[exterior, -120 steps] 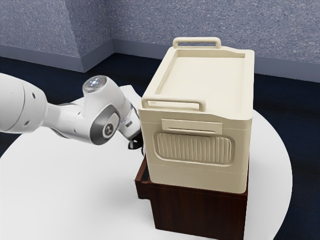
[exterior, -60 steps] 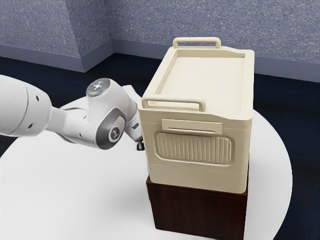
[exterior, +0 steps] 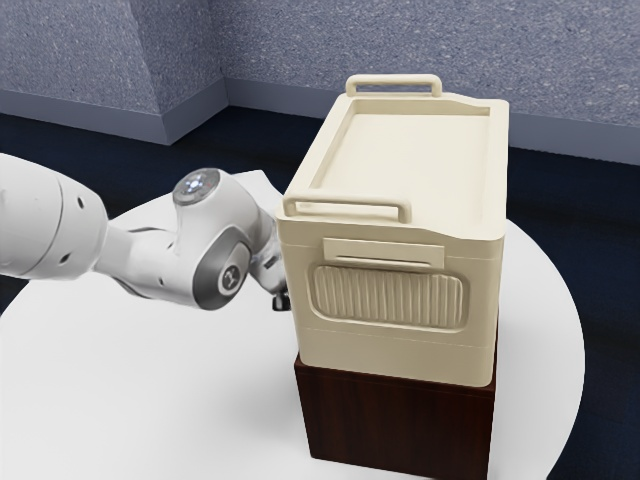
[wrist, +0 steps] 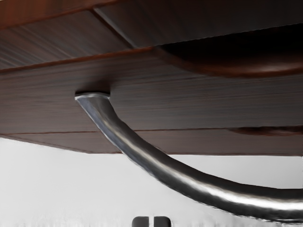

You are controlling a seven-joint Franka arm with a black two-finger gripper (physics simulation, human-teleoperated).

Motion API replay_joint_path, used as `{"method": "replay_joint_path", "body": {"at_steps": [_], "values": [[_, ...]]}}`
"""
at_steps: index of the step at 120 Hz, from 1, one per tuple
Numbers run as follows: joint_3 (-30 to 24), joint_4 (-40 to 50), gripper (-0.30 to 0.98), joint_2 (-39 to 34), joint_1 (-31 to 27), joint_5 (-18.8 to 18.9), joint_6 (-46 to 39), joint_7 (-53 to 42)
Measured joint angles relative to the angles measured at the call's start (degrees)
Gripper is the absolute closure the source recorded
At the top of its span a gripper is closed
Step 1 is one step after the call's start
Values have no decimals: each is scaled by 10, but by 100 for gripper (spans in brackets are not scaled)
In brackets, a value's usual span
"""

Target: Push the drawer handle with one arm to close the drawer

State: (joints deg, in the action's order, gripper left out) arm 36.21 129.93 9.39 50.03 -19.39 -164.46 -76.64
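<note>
My gripper (exterior: 281, 302) is at the left side of the cream box in the exterior view, above the level of the dark brown cabinet's (exterior: 395, 420) top edge. The wrist view has both fingertips of the gripper (wrist: 151, 222) side by side with only a thin gap, nothing held. A curved metal handle (wrist: 156, 168) stands out from the brown drawer front (wrist: 203, 99) there, apart from the fingertips. In the exterior view no drawer sticks out from the cabinet's left side. The handle's far end lies outside the wrist view.
On top of the cabinet rests the large cream box (exterior: 390, 300) with two bar handles, close beside my hand. Both cabinet and arm are over a round white table (exterior: 180, 390). A blue-grey wall (exterior: 400, 45) stands behind.
The drawer, sticking out at the cabinet's left a second ago, has slid in against the cabinet. My arm has shifted slightly toward the exterior view's right, and the hand sits a little lower.
</note>
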Motion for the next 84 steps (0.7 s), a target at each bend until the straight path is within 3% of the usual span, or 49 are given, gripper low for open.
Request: {"method": "replay_joint_path", "body": {"at_steps": [33,49,60,84], "values": [[71,11,79,-15,-4,0,14,-4],[112,-41,76,-20,-6,1,89,3],[127,-84,65,-21,-10,8,158,16],[132,-204,32,-21,-13,74,335,82]]}}
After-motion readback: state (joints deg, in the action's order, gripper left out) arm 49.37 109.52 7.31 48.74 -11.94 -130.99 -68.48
